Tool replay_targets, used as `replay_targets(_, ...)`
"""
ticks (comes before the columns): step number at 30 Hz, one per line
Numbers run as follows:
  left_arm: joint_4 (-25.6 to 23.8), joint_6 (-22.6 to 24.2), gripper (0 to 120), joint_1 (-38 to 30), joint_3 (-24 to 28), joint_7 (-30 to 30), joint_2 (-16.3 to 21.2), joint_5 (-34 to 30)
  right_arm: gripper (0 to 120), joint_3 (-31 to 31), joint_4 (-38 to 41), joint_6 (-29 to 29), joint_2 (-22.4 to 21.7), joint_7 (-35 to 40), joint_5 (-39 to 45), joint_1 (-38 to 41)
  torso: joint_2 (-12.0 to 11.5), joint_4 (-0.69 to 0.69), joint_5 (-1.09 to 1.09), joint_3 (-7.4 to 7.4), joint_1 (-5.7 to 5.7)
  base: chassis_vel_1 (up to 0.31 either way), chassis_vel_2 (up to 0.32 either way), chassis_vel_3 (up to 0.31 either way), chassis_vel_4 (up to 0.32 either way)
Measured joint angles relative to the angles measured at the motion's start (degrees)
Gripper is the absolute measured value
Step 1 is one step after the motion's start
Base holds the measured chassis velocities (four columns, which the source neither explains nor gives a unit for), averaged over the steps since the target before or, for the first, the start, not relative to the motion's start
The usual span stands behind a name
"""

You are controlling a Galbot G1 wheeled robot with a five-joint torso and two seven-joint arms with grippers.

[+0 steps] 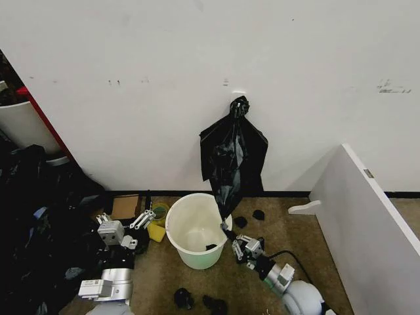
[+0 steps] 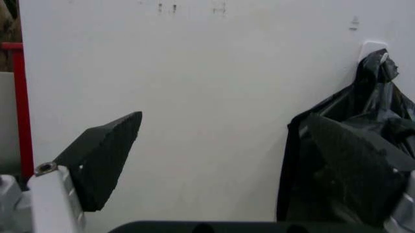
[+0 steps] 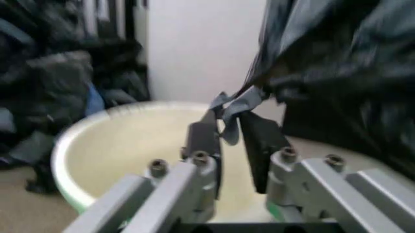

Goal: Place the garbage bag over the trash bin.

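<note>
— Brown carpet floor [image 1: 328,216], white wall [image 1: 197,65] w/ dark baseboard behind. What's out there?

— One trash bin [image 1: 197,231], white, upright on the carpet near the wall. One garbage bag [image 1: 231,161], black, hanging from a wall hook, bottom end drooping to the bin's rim on the right side. White panel [image 1: 367,216] leaning at right. Heap of dark bags [image 1: 33,216] at left, w/ a white tub [image 1: 26,125] behind it. Approx five small black scraps on the floor, one more inside the bin.

— Grippers?

— Two. Right gripper [image 1: 230,235] low beside the bin's right edge; in the right wrist view its fingers [image 3: 202,141] are pressed near together, pinching a thin twist of the bag's lower edge. Left gripper [image 1: 142,218] sits left of the bin, fingers spread, nothing between them; in the left wrist view it faces the wall.
</note>
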Motion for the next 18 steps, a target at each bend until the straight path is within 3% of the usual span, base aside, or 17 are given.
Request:
replay_targets(4, 0.23, 0.06, 100, -0.23, 0.34, 0.05, -0.19, 0.14, 27, 2.17, 1.99, 1.1, -0.4, -7.14, 6.77, -0.48, 0.0, 0.0, -0.01, 0.0, 0.0, 0.0, 0.0, 0.0, 0.0)
replay_targets(10, 0.3, 0.07, 100, -0.28, 0.64, 0.1, -0.55, 0.38, 50, 3.94, 3.54, 1.88, -0.23, -8.2, 13.61, -0.64, 0.0, 0.0, 0.01, 0.0, 0.0, 0.0, 0.0, 0.0, 0.0)
replay_targets(16, 0.3, 0.26, 100, -0.4, 0.61, 0.12, -0.71, 0.45, 70, 5.35, 3.86, 0.88, -0.58, -1.06, 6.05, -2.34, 0.0, 0.0, 0.0, -0.01, 0.0, 0.0, 0.0, 0.0, 0.0)
replay_targets(18, 0.3, 0.47, 100, -0.45, 0.6, 0.14, -0.93, 0.49, 80, 4.03, 4.33, -2.75, -1.38, 6.58, 1.94, -3.76, 0.0, -0.01, 0.0, 0.0, 0.0, 0.0, 0.0, 0.0, 0.0)
